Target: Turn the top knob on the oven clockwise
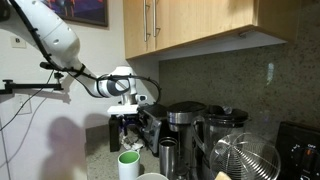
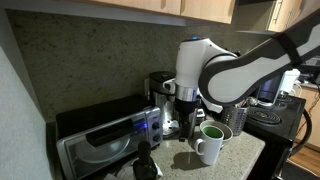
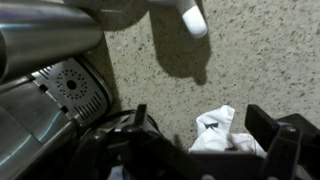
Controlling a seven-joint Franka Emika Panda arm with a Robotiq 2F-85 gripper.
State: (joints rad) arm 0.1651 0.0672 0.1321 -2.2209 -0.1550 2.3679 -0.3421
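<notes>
Oven [image 2: 100, 145] sits on the counter [image 2: 240, 152] beside the coffee maker [image 2: 160, 85], and the gripper [image 2: 186, 118] hangs near its control end, jaws spread and empty, so the approach seems in hand; next it must line up on the top knob and close on it. The wrist view shows the fingers [image 3: 138, 125] apart over a crumpled white scrap [image 3: 222, 130]; only an exterior view shows the oven's front

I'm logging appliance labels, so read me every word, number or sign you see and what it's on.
Nothing can be read in any view.
oven: blue glow on its front panel, too blurred to read.
black appliance: small white marks, too small to read.
</notes>
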